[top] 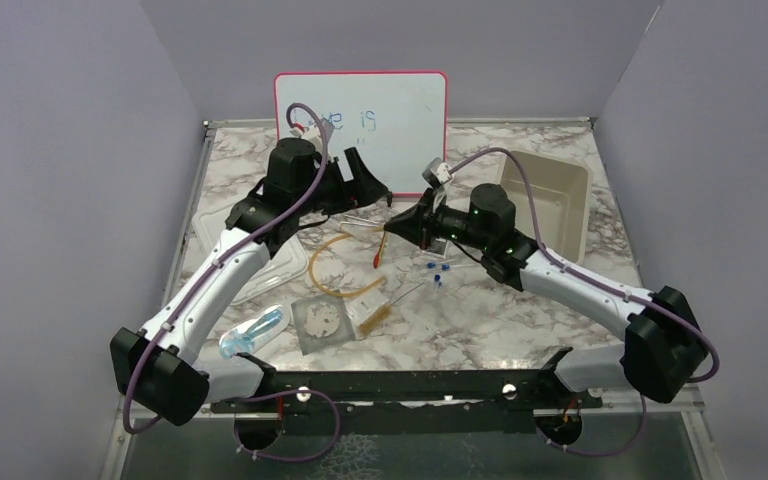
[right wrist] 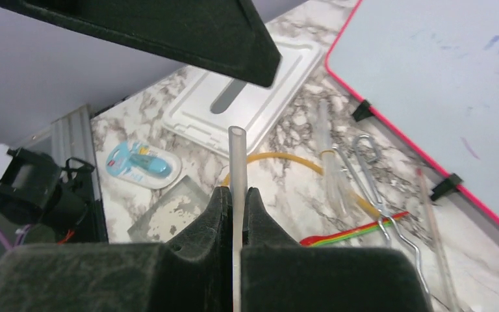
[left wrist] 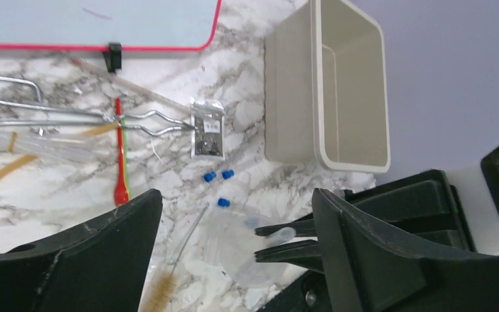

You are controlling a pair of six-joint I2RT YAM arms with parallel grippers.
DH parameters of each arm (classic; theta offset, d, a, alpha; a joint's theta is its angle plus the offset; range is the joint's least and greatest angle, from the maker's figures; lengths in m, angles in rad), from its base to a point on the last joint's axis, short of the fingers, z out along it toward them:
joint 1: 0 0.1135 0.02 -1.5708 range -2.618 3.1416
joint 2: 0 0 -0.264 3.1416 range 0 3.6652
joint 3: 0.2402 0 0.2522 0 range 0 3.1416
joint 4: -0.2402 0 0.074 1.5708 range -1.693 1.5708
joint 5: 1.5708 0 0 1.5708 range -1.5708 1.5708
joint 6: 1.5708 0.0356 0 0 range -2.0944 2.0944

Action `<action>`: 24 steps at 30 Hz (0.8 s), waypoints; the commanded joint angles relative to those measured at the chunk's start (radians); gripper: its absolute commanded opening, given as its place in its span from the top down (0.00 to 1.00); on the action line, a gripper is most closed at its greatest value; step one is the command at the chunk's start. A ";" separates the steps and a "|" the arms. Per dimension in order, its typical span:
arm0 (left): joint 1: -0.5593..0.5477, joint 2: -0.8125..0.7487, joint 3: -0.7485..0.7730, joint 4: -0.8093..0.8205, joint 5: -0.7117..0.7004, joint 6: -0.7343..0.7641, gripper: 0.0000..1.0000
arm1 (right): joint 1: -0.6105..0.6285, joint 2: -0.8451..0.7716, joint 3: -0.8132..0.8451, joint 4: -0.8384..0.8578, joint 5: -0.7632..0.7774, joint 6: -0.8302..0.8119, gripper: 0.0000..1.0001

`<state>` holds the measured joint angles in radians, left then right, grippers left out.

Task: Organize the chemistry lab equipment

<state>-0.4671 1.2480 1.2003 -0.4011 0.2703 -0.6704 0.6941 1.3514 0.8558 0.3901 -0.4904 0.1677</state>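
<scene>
My right gripper [top: 392,226] [right wrist: 236,192] is shut on a clear tube [right wrist: 236,162] that sticks up between its pads, held above the table's middle. My left gripper [top: 368,190] [left wrist: 237,195] is wide open and empty, hovering just beyond and above it. The right gripper's fingers [left wrist: 297,227] show between the left jaws. On the table lie the amber tubing loop [top: 335,290], red-tipped dropper [top: 376,258] [left wrist: 120,169], bristle brush [top: 375,318] [left wrist: 162,286], grey gauze mat [top: 322,322] [right wrist: 169,214], blue-capped pieces [top: 438,268] [left wrist: 217,175], and a clear packet [left wrist: 247,260].
The beige bin [top: 550,200] [left wrist: 292,97] stands at the right, its lid [top: 260,265] [right wrist: 247,97] lies at the left. The red-framed whiteboard [top: 360,110] leans at the back. Metal tongs [left wrist: 71,117], a dark-grain packet [left wrist: 208,130] and a blue blister pack [top: 252,333] lie nearby.
</scene>
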 commanded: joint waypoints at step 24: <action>-0.001 0.195 0.020 0.309 -0.193 0.312 0.06 | -0.496 0.090 0.121 -0.284 0.971 0.144 0.99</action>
<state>-0.4667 1.4132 1.1702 -0.1474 0.0521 -0.3595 0.2344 1.3411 0.9764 -0.0151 0.4297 0.3130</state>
